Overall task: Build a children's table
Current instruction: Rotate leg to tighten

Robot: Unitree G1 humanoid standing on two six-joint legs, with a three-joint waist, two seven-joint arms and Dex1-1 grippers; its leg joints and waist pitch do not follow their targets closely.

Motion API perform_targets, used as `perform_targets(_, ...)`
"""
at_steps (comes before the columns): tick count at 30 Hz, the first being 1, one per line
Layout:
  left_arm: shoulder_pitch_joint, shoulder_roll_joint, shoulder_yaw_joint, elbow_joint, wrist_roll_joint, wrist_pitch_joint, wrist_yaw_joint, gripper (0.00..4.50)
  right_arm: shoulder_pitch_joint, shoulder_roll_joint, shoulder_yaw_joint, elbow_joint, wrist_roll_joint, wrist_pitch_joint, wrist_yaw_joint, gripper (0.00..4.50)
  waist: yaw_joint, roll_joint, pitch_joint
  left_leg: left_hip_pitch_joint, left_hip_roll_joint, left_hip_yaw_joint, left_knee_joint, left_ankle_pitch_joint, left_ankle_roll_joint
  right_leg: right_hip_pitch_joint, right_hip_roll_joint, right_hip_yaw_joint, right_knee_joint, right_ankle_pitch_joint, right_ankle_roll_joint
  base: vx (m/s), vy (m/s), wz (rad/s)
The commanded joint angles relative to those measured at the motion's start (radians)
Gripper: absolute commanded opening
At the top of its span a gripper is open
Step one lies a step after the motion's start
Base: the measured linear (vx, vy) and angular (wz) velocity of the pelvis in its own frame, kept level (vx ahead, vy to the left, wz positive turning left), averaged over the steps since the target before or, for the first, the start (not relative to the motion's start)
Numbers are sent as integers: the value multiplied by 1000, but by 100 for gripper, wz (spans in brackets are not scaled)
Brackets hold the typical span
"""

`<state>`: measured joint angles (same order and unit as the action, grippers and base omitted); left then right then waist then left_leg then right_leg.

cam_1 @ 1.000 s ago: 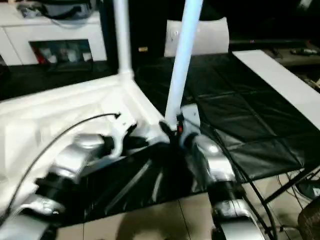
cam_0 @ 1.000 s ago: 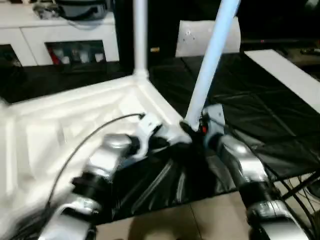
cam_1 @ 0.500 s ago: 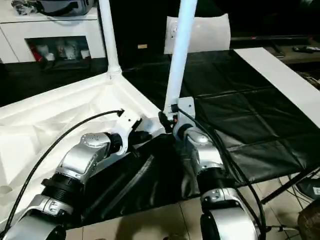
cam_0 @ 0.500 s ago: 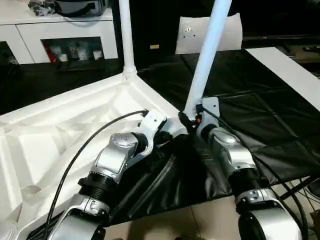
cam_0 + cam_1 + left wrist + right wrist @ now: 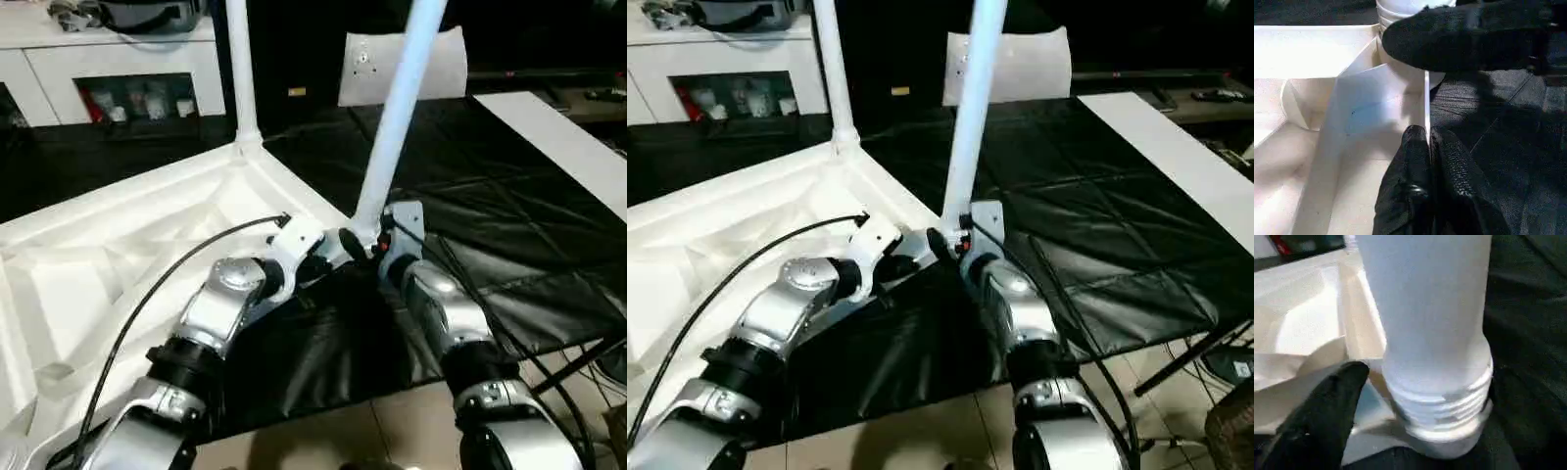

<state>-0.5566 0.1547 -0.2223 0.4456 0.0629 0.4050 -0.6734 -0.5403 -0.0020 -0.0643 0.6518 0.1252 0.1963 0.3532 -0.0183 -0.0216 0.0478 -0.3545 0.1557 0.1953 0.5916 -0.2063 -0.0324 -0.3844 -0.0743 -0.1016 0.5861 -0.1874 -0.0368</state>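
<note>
Left gripper (image 5: 1429, 147) was clamped on the thin rim of the tabletop (image 5: 118, 255), one black finger (image 5: 1409, 161) on each side of the edge, close to the near corner socket. Just beyond it, the right gripper (image 5: 364, 243) was wrapped around the base of the near leg (image 5: 397, 108); a black finger (image 5: 1322, 406) was seen beside the leg's threaded end, which sat at the socket with several threads exposed. Whether the right fingers were pressed firmly against the leg could not be judged with certainty, though they appeared closed on it. The near leg was tilted, leaning away toward the right as it rose. The tabletop was laid upside down, ribbed underside up, partly on a black sheet (image 5: 509, 225) that covered the work surface. A second leg (image 5: 238, 69) was stood upright in the far corner socket. Beyond the tabletop, a white cabinet (image 5: 59, 59) with dark compartments was seen at the back left, and a white pillow-like slab (image 5: 392, 61) behind the near leg. A white board (image 5: 563, 147) lay on the sheet at the right.
</note>
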Motion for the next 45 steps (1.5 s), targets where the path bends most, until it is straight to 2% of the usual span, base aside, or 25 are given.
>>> perform_targets(1, -36, 19, 11, -4, -5, -60, -4, 0, 44, 2, 56, -5, 16, 58, 62, 447, 9, -1, -50, -2, 88, -47, -77, -220, 47, 39, -104, 73, -82, -335, -164, 0, 0, 0)
perform_targets(6, -32, 67, -2, 16, 1, -109, -65, 0, 111, -72, 54, -119, 32, 65, 133, 447, 14, -2, -55, -3, 87, -42, -72, -174, 71, 42, -104, 76, -76, -255, -175, 0, 0, 0)
perform_targets(7, -31, 94, -13, 30, -1, -141, -109, 0, 144, -113, 45, -189, 48, 64, 185, 447, 17, -3, -55, -5, 86, -41, -70, -154, 84, 43, -102, 74, -75, -236, -182, 0, 0, 0)
perform_targets(8, -31, 94, -13, 30, -1, -141, -109, 0, 144, -113, 45, -190, 48, 64, 185, 447, 20, -3, -54, -5, 86, -41, -70, -151, 88, 43, -102, 74, -75, -233, -180, 0, 0, 0)
perform_targets(9, -31, 121, -32, 45, 5, -182, -153, 0, 170, -152, 43, -246, 57, 62, 236, 447, 21, -3, -57, -5, 87, -41, -69, -138, 90, 43, -102, 74, -71, -217, -185, 0, 0, 0)
perform_targets(11, -29, 162, -64, 66, 20, -245, -222, 0, 197, -222, 54, -303, 60, 38, 326, 447, 32, -2, -65, -6, 87, -41, -64, -99, 105, 47, -99, 72, -62, -152, -186, 0, 0, 0)
perform_targets(12, -29, 171, -71, 71, 23, -259, -236, 0, 202, -239, 58, -314, 60, 31, 348, 447, 35, -2, -64, -7, 89, -40, -63, -70, 121, 43, -97, 72, -54, -88, -198, 0, 0, 0)
perform_targets(13, -30, 188, -84, 83, 29, -286, -262, 0, 211, -274, 66, -332, 62, 18, 393, 447, 35, -1, -61, -7, 87, -38, -62, -78, 131, 42, -96, 71, -55, -78, -206, 0, 0, 0)
perform_targets(14, -31, 196, -90, 90, 32, -300, -275, 0, 215, -293, 71, -341, 63, 11, 416, 447, 37, -1, -62, -6, 87, -37, -61, -88, 133, 42, -98, 71, -55, -83, -206, 0, 0, 0)
perform_targets(16, -34, 212, -100, 109, 35, -338, -305, 0, 221, -330, 71, -359, 72, 26, 452, 447, 42, -3, -57, -4, 87, -36, -62, -122, 124, 42, -100, 72, -63, -149, -200, 0, 0, 0)
perform_targets(17, -35, 234, -107, 125, 24, -378, -372, 0, 225, -394, 76, -374, 81, 23, 535, 447, 43, 0, -56, -4, 87, -36, -63, -130, 118, 41, -100, 72, -65, -170, -198, 0, 0, 0)
perform_targets(18, -35, 247, -111, 134, 12, -401, -421, 0, 227, -435, 79, -381, 87, 16, 593, 447, 50, -3, -56, -2, 86, -36, -61, -144, 113, 43, -101, 72, -70, -206, -188, 0, 0, 0)
perform_targets(22, -36, 283, -129, 138, -28, -447, -571, 0, 224, -513, 93, -409, 118, 24, 735, 447, 64, -6, -55, 1, 89, -34, -63, -146, 106, 39, -99, 73, -66, -215, -189, 0, 0, 0)
perform_targets(24, -43, 304, -149, 145, -37, -473, -650, 0, 214, -541, 127, -409, 109, 8, 795, 447, 72, -8, -56, 0, 92, -34, -63, -141, 103, 40, -100, 71, -63, -214, -190, 0, 0, 0)
perform_targets(26, -46, 309, -154, 149, -38, -483, -666, 0, 212, -546, 136, -408, 107, 1, 807, 447, 78, -6, -57, 1, 92, -32, -61, -134, 100, 37, -99, 71, -62, -210, -193, 0, 0, 0)
perform_targets(28, -58, 315, -168, 166, -38, -514, -713, 0, 206, -558, 193, -412, 81, -44, 862, 447, 86, -10, -57, 2, 94, -32, -61, -135, 93, 37, -101, 71, -59, -210, -195, 0, 0, 0)
perform_targets(35, -74, 313, -178, 175, -54, -546, -803, 0, 169, -533, 247, -369, 56, -98, 919, 447, 105, -11, -59, 6, 96, -31, -62, -128, 79, 35, -104, 72, -55, -204, -195, 0, 0, 0)
perform_targets(37, -75, 309, -184, 170, -55, -555, -823, 0, 145, -510, 267, -326, 42, -126, 916, 447, 104, -13, -60, 3, 95, -32, -61, -124, 73, 36, -105, 72, -52, -199, -201, 0, 0, 0)
perform_targets(38, -75, 309, -185, 169, -55, -557, -824, 0, 143, -507, 269, -322, 43, -127, 917, 420, 105, -12, -60, 4, 95, -31, -61, -125, 73, 35, -105, 72, -53, -197, -201, 0, 0, 0)
perform_targets(42, -73, 302, -186, 163, -54, -559, -837, 0, 129, -488, 288, -302, 54, -125, 931, 408, 108, -12, -62, 3, 97, -32, -60, -106, 80, 38, -104, 71, -46, -154, -208, 0, 0, 0)
perform_targets(44, -72, 300, -189, 160, -54, -559, -839, 0, 127, -480, 293, -301, 61, -116, 945, 369, 109, -12, -62, 3, 97, -32, -60, -106, 81, 39, -104, 71, -45, -148, -210, 0, 0, 0)
perform_targets(45, -72, 299, -191, 162, -55, -561, -840, 0, 125, -477, 298, -300, 62, -111, 953, 367, 109, -12, -62, 3, 96, -31, -60, -109, 82, 40, -104, 71, -46, -151, -210, 0, 0, 0)
